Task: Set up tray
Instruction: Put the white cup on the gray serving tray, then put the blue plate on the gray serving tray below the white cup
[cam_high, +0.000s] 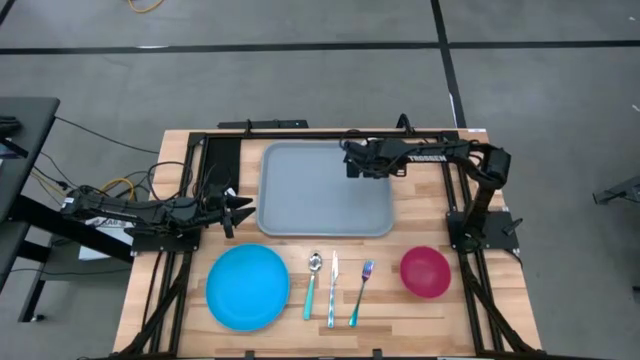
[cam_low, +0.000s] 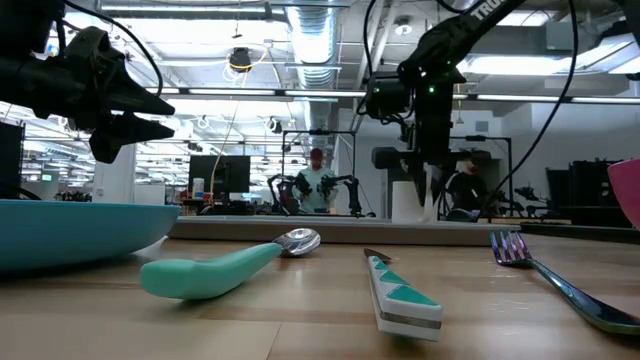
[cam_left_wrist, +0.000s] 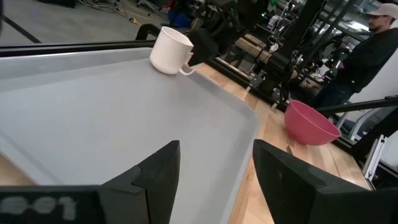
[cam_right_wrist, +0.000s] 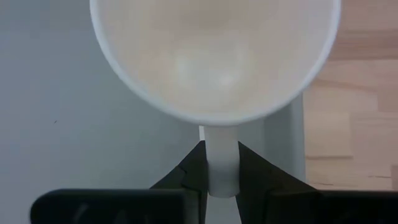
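— High view first: where do we have the tray (cam_high: 325, 195)?
— At the back middle of the bench (cam_high: 500, 310), flat, long axis running left to right. We see it grey-blue, rounded corners, raised rim.
— And the right gripper (cam_right_wrist: 221, 168)?
— Over the tray's back right corner, jaws closed on the handle of a white mug (cam_right_wrist: 214, 56) that sits there.
— Left gripper (cam_left_wrist: 214, 177)?
— We find it just off the tray's left edge, jaws apart, holding nothing.
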